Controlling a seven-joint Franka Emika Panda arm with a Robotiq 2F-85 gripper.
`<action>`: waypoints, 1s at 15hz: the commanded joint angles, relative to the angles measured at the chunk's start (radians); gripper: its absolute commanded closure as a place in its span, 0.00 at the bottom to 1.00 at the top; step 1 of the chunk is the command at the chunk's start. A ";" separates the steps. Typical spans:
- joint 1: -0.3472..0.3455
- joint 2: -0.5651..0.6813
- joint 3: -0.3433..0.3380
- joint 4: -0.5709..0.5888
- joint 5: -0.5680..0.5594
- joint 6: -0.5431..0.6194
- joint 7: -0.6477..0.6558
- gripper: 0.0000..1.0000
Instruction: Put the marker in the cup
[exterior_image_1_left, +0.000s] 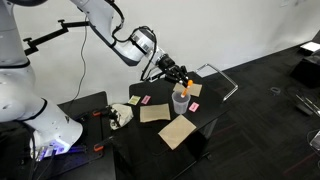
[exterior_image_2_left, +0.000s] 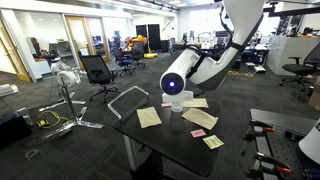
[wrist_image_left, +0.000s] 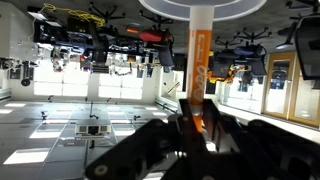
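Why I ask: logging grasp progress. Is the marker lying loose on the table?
No, the wrist view shows the marker gripped upright in the pincer, not lying loose.

The arm (exterior_image_1_left: 108, 28) is built of smooth, glossy white rounded shells with dark bands at the joints, and it widens into a bulky white base (exterior_image_1_left: 30, 110). In an exterior view a round dark cap (exterior_image_2_left: 173, 83) covers the end of one joint. The hand (exterior_image_1_left: 180, 74) is black all over, and in the wrist view its fingers (wrist_image_left: 145, 155) show as dark, blurred, angular links.
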 joint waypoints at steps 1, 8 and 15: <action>-0.004 0.030 0.003 0.022 0.005 -0.028 0.009 0.95; 0.004 0.075 0.013 0.018 0.020 -0.029 -0.002 0.95; 0.005 0.073 0.016 0.006 0.028 -0.028 -0.001 0.44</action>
